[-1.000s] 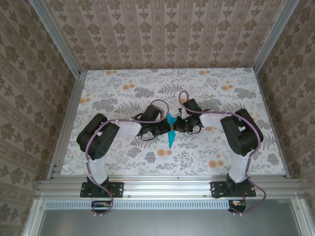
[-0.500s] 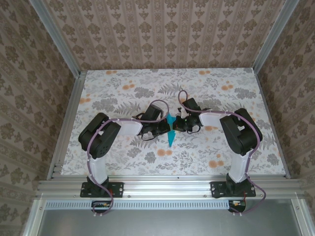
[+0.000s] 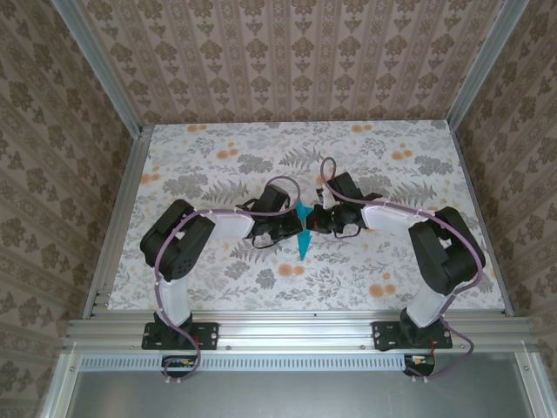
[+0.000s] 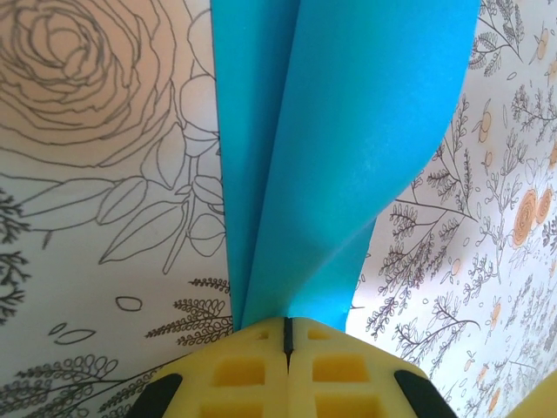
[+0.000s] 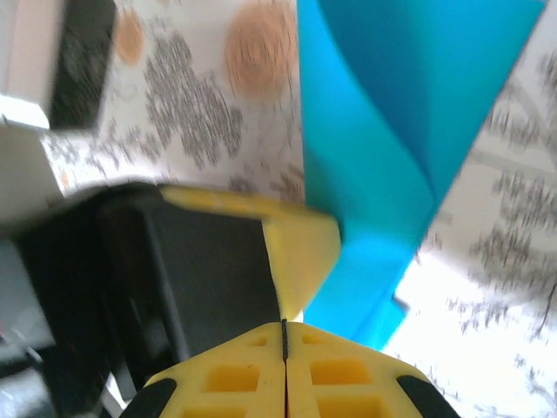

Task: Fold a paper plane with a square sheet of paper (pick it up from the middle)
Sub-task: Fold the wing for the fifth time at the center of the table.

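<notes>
Paper plane (image 3: 303, 244) points nearward between both claws; left gripper (image 4: 285, 335) pinches its left edge; right gripper (image 5: 285, 335) shut beside it, hold uncertain

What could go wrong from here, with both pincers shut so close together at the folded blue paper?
1. The left pincer clamps the paper plane; pulling against the right pincer could tear it.
2. The paper bulges open on one side, so the fold may spring apart.
3. The pincers stand very close and could collide.
</notes>
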Robot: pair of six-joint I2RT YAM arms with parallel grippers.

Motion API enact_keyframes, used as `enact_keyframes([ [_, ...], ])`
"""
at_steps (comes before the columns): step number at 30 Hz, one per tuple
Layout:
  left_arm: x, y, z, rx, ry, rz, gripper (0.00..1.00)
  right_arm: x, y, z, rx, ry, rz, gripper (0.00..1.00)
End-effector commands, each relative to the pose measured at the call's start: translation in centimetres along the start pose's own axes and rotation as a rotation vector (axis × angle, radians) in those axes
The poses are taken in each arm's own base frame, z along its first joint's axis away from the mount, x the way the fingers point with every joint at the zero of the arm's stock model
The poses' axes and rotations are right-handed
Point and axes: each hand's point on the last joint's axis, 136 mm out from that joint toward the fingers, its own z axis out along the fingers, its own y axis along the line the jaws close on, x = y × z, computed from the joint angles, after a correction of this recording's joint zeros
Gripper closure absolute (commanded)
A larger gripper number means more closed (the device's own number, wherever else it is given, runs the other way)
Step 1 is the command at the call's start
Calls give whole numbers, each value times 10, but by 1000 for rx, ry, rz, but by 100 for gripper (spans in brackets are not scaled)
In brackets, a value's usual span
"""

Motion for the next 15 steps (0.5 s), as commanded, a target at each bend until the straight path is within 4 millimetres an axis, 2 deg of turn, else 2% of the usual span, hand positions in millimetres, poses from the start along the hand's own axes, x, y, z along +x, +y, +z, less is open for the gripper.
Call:
enact_keyframes([
  [1, 17, 28, 9, -107, 51, -69, 93, 32, 3, 2, -29, 74, 26, 92],
  [8, 13, 18, 5, -78, 42, -103, 90, 49, 10, 7, -86, 91, 39, 90],
  [15, 14, 16, 4, -65, 41, -125, 90, 46, 13, 23, -117, 95, 56, 89],
])
